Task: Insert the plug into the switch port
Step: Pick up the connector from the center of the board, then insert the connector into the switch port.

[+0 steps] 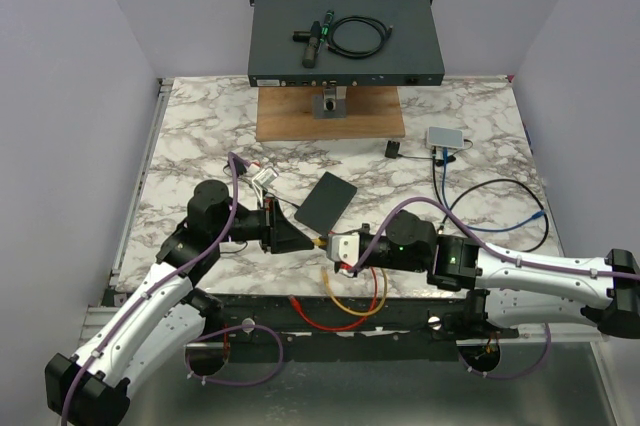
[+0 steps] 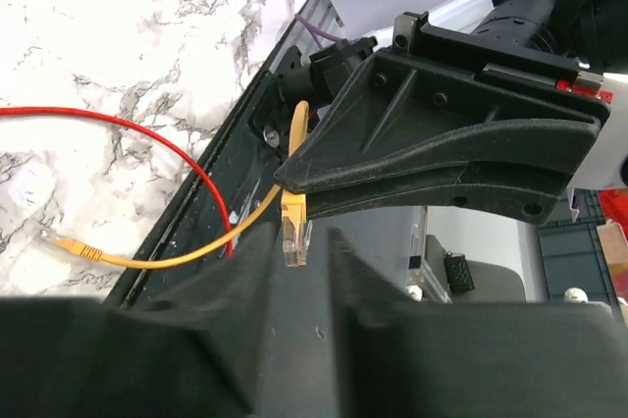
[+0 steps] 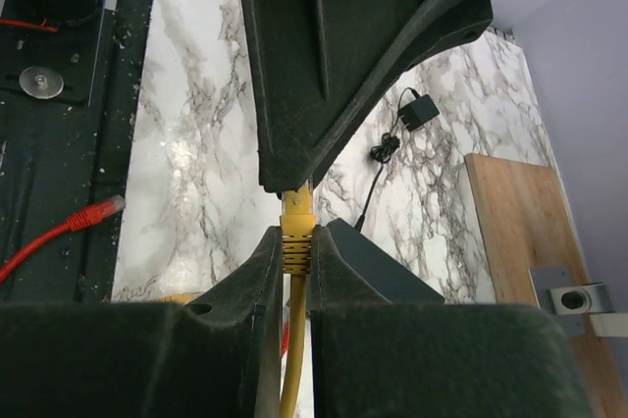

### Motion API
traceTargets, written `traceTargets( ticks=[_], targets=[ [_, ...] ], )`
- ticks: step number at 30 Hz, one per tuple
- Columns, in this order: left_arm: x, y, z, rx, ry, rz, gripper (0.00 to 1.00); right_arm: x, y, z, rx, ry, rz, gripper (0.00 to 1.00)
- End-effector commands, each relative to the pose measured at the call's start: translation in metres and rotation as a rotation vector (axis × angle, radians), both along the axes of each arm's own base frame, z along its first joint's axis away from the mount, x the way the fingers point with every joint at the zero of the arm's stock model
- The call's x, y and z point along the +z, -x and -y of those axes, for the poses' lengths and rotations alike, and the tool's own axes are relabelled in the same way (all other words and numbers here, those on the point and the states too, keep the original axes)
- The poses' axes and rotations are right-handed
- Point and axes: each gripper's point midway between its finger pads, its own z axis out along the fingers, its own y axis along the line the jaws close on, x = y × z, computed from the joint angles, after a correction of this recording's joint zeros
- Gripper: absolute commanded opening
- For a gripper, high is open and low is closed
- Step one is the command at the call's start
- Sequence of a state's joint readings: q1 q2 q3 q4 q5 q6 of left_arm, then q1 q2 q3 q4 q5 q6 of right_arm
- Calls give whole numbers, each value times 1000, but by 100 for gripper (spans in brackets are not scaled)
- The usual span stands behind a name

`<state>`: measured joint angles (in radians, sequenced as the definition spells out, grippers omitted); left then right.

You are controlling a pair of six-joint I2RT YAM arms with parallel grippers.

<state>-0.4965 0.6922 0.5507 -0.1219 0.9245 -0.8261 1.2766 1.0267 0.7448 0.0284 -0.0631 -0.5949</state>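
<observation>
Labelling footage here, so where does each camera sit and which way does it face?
Top external: above, behind the left arm and right arm, both shown, looking down the marble table to the switch.
Left wrist: wrist-mounted, looks past the left gripper at the right gripper.
Right wrist: wrist-mounted, looks past the right gripper at the left gripper.
Wrist views share the yellow plug.

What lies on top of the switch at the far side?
A coiled black cable and a dark cross-shaped object lie on the switch. Its surface beneath them is covered.
</observation>
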Motion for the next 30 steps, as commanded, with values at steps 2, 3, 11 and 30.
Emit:
traceTargets(
  ticks=[2,3,11,30],
  targets=[
    [5,-3,0,11,20,46,49,0,-4,-1,-55,-5,-43,1],
    [4,-6,-1,29,5,53,52,-1,-5,0,-65,-5,-53,1],
    [-2,-50,-12,241,-142,123,65,-27,-44,27,-383,87,-102,1],
    [-58,-163,-23,627,-334,139,67,-102,-106,91,-823,154,-285,1]
  ],
)
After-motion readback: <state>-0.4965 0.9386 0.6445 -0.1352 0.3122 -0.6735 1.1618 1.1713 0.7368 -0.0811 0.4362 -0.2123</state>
